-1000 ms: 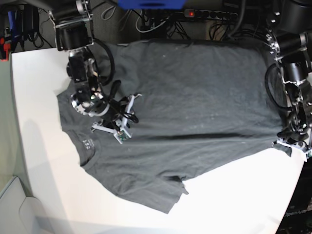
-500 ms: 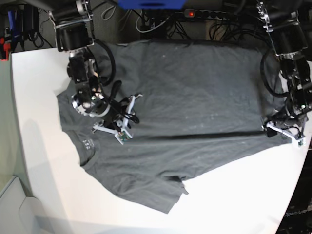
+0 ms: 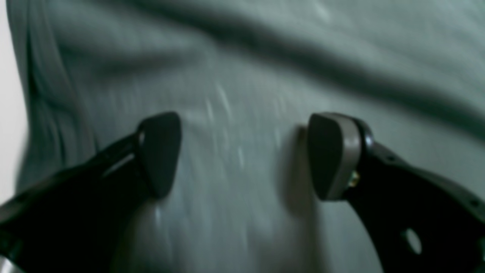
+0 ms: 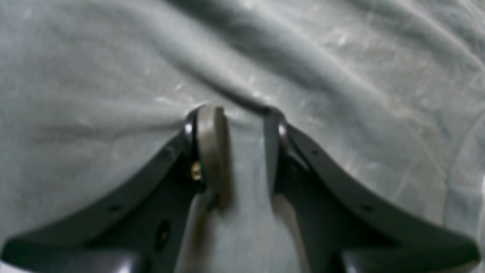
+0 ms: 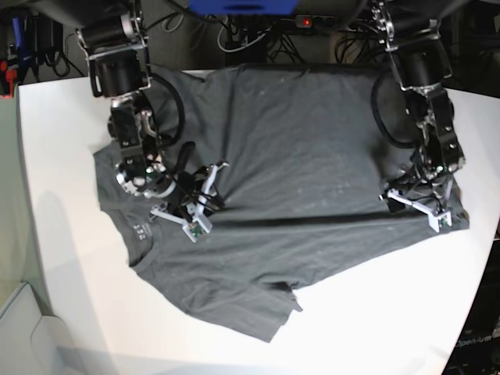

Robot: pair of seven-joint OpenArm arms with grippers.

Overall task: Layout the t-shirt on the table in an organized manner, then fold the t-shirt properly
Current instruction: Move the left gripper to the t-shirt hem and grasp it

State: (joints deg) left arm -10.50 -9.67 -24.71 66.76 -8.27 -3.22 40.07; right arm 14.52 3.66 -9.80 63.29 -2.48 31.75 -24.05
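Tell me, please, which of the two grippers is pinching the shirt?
The right gripper: its jaws are nearly closed on a raised ridge of shirt. The left gripper stands wide open, with flat cloth between its jaws.

The left tool (image 3: 242, 155) hangs spread wide over the t-shirt (image 3: 265, 57).

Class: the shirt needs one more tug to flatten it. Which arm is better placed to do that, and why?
Probably the right. Its tool is already pinching a ridge of the t-shirt near the collar. The left tool is open above the hem end, gripping nothing.
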